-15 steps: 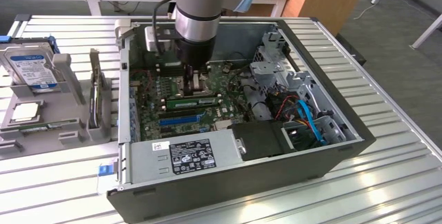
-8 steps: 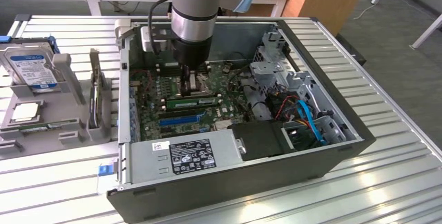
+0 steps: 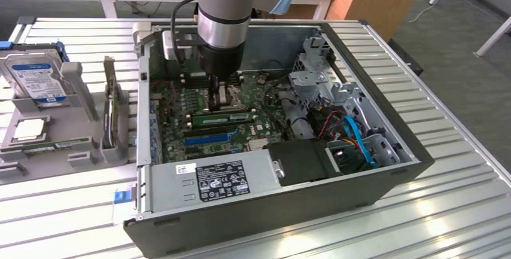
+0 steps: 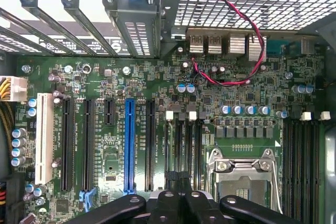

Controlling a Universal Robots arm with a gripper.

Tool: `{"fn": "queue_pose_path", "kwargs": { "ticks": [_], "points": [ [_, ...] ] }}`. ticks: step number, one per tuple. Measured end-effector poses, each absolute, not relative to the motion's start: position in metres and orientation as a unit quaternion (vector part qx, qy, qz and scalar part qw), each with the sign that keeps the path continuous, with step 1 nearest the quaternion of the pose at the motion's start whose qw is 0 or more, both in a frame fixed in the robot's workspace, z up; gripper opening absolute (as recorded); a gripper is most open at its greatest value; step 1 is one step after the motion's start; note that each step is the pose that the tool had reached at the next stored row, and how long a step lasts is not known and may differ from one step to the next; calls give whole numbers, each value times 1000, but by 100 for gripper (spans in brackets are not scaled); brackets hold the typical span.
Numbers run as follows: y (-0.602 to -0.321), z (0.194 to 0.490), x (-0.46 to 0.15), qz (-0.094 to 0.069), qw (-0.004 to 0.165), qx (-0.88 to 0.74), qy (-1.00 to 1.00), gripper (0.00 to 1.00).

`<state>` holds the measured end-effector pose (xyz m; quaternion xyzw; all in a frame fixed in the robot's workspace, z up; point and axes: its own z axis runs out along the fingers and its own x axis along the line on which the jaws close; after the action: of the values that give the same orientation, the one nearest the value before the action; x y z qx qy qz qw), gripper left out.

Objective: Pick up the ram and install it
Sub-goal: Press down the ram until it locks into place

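Note:
The ram (image 3: 222, 117), a narrow green stick with a pale label, lies along a memory slot on the motherboard (image 3: 179, 106) inside the open computer case (image 3: 279, 211). My gripper (image 3: 217, 98) hangs low in the case just behind the ram, over the area between the slots and the CPU socket (image 4: 241, 179). In the wrist view the black fingers (image 4: 165, 205) meet, shut with nothing between them (image 4: 178, 200), above the black memory slots (image 4: 181, 140). I cannot tell whether the fingertips touch the ram.
Blue and black expansion slots (image 4: 129, 145) lie beside the memory slots. Drive cage and cables (image 3: 343, 121) fill the exterior view's right side of the case, and the power supply (image 3: 215, 178) sits at its front. A hard drive (image 3: 36, 79), a chip holder (image 3: 28, 128) and an upright dark card (image 3: 112, 115) stand outside on the left.

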<state>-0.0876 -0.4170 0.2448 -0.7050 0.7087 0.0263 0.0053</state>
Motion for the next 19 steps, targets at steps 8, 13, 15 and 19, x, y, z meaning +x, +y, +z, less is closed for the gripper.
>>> {"fn": "queue_pose_path", "kwargs": {
  "ticks": [8,13,15,19],
  "points": [
    [-417,241,-88,26,5,-705,709,10],
    [-417,239,-88,26,5,-705,709,10],
    [-417,239,-88,26,5,-705,709,10],
    [-417,239,-88,26,5,-705,709,10]
  ]
}}
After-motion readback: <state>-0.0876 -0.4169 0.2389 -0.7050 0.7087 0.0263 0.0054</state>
